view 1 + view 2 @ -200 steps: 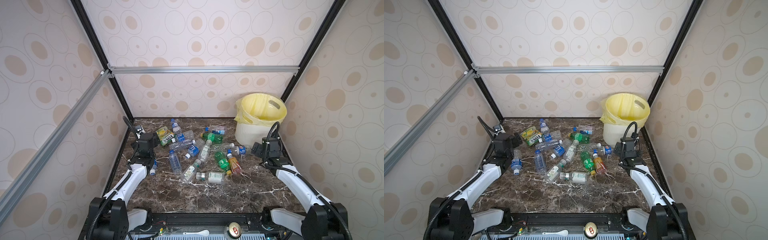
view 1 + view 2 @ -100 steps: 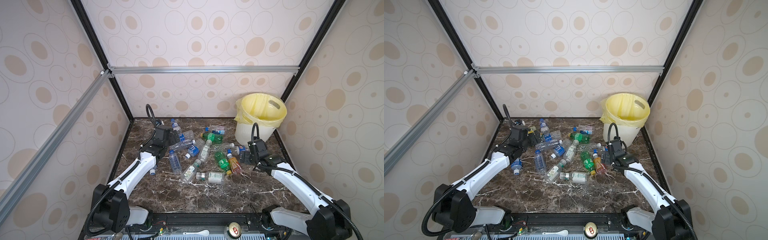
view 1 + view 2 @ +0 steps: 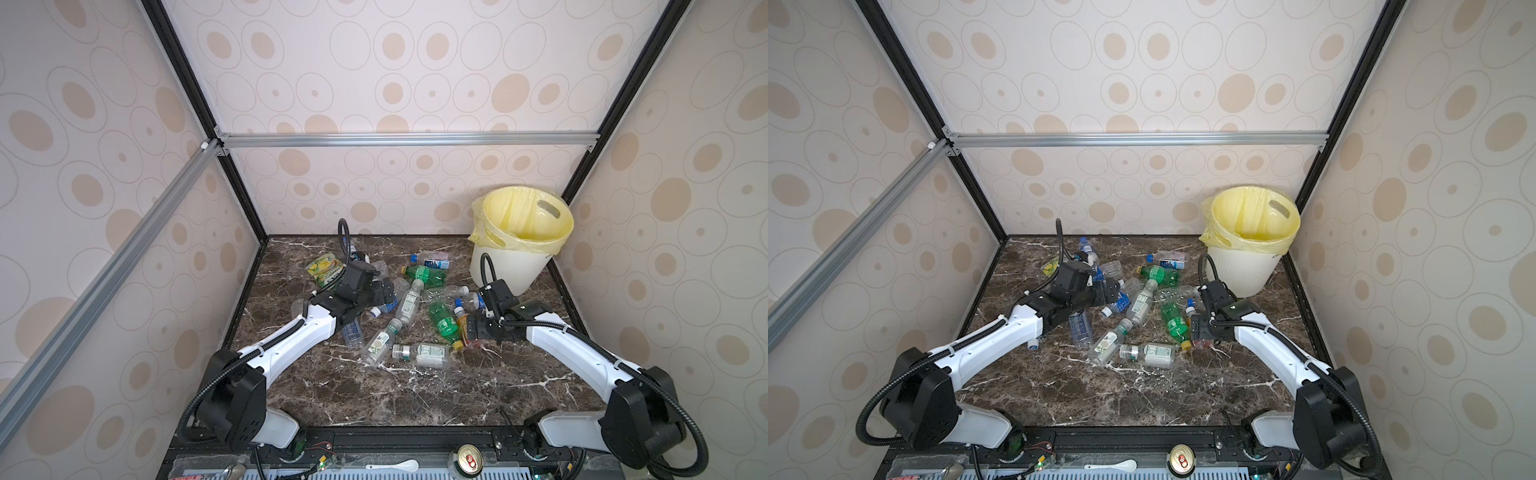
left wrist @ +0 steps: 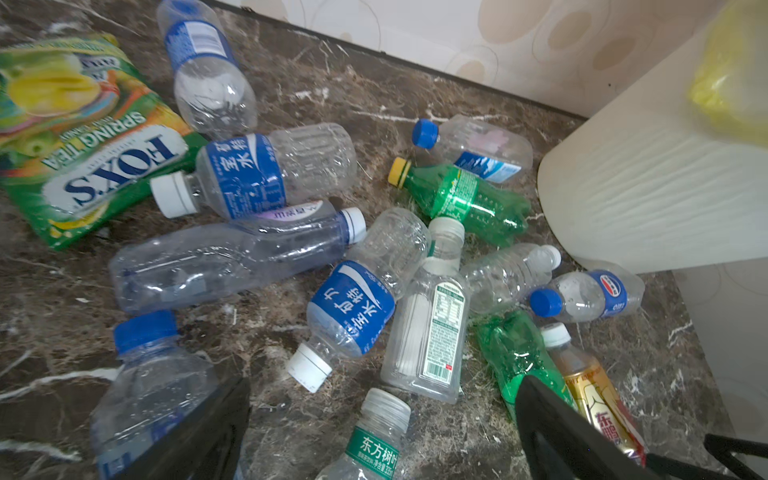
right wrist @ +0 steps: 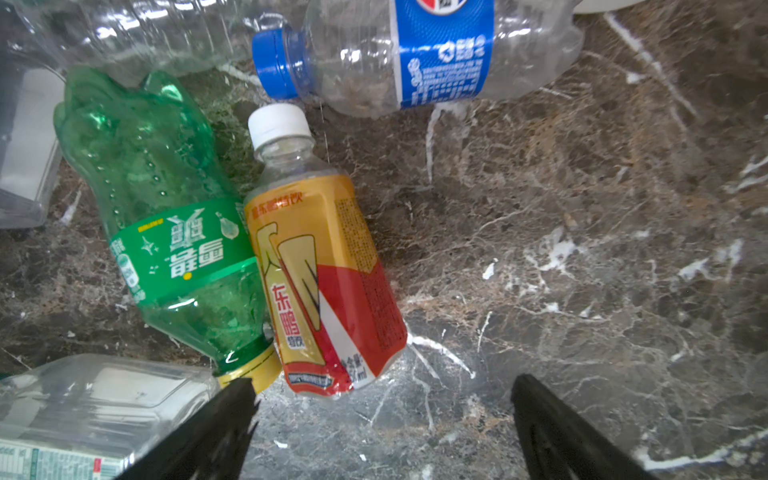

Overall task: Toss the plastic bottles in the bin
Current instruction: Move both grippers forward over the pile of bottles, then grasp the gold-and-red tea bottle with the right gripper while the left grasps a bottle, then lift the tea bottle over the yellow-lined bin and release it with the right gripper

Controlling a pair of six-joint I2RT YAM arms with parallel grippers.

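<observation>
Several plastic bottles lie in a heap on the marble table, mostly clear with blue or white caps, a few green. The bin, white with a yellow bag, stands at the back right in both top views. My left gripper hangs open over the heap's left side. In the left wrist view a green-labelled clear bottle lies below its spread fingers. My right gripper is open and empty, low beside the orange-red bottle. That bottle lies against a green bottle.
A flat green FOXS snack packet lies at the heap's back left. A metal can sits on the front rail below the table. Patterned walls close in both sides and the back. Bare marble stretches in front of the heap.
Both arms have swung inward. The left gripper went from the table's left edge to over the heap. The right gripper went from beside the bin down to the orange-red bottle.
</observation>
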